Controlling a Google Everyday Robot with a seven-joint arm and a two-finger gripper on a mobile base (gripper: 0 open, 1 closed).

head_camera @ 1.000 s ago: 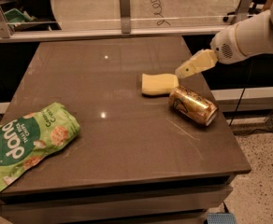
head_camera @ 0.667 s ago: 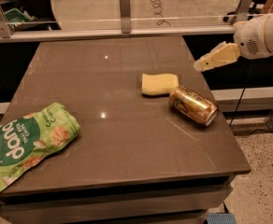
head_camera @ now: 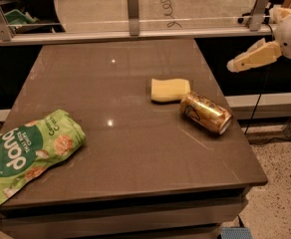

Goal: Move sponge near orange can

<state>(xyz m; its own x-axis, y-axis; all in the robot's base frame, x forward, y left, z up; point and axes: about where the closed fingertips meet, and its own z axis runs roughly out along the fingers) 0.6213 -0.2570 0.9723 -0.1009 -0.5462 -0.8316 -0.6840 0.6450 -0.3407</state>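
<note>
The pale yellow sponge lies flat on the brown table, right of centre. The orange can lies on its side just to the sponge's right and a little nearer, its far end almost touching the sponge. My cream-coloured gripper hangs in the air off the table's right edge, above and to the right of both, holding nothing.
A green snack bag lies at the table's front left corner. A rail with metal posts runs behind the table's far edge. The floor shows at the right.
My gripper has drawn back to the right and upward, away from the sponge and past the table's right edge. Sponge and can have not moved.
</note>
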